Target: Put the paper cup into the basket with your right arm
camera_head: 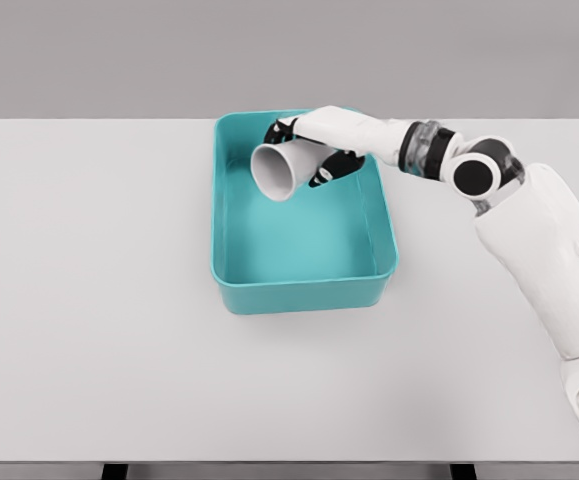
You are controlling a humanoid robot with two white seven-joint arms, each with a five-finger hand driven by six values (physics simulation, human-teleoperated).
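A white paper cup [281,168] lies tilted on its side, its open mouth facing the lower left, held over the far end of the teal basket [231,262]. My right hand [309,150] is shut on the cup, fingers wrapped around its body from behind and below. The right arm reaches in from the right edge across the basket's far right corner. Whether the cup touches the basket floor cannot be told. The left arm does not show.
The basket stands on a light grey table [89,300], slightly right of the middle. The table's far edge runs just behind the basket.
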